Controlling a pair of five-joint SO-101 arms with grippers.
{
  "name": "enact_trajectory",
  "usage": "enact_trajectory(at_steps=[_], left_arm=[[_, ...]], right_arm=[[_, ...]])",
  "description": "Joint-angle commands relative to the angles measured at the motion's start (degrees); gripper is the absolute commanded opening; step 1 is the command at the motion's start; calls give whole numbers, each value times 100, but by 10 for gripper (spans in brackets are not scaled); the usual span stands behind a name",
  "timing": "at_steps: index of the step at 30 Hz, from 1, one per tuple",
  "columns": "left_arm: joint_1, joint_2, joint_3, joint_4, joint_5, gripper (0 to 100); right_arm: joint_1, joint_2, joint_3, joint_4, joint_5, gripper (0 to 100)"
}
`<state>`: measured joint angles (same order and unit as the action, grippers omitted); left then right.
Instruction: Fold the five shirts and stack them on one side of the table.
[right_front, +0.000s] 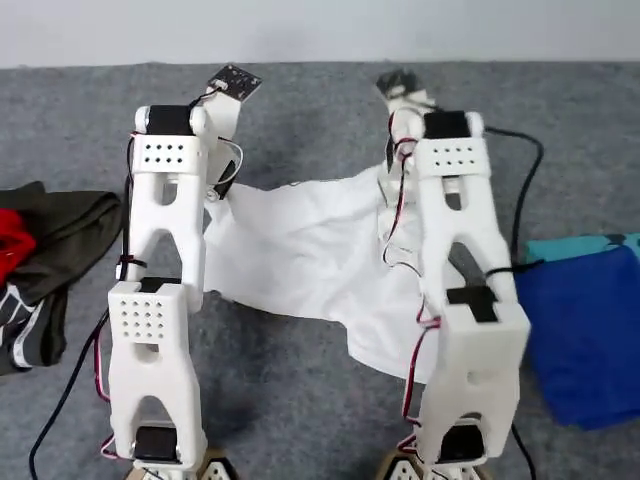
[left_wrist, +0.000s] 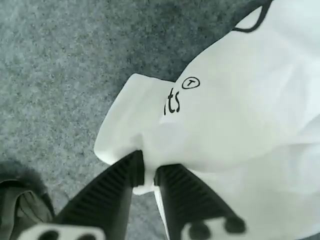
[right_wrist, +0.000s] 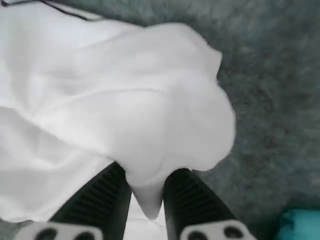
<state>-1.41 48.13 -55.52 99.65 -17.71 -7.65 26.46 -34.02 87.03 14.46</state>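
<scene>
Here the left end effector (left_wrist: 148, 169) and right end effector (right_wrist: 147, 184) each pinch the white shirt (right_front: 300, 250) lying between them.

A white shirt (right_front: 300, 250) lies rumpled on the grey table (right_front: 300, 420), with the left arm (right_front: 165, 250) over one edge of it and the right arm (right_front: 465, 250) across the other. Well out past the left arm sits a dark heap of clothes (right_front: 70, 225) (some red cloth (right_front: 12, 245) shows in it). Past the right arm a blue shirt (right_front: 585, 340) lies flat on a teal shirt (right_front: 575, 247).
</scene>
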Motion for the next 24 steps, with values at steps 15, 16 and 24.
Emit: enact_trajectory(at_steps=[15,16,24], left_arm=[[18,-905,-2193,105,738,13],[26,-1125,-2097,105,747,13],[53,-3578,-400,97,738,13]], right_arm=[[426,-3029,-158,-321,-53,9],[418,-3187,-158,-303,-62,9],[444,-4593,-158,-75,-35,9]])
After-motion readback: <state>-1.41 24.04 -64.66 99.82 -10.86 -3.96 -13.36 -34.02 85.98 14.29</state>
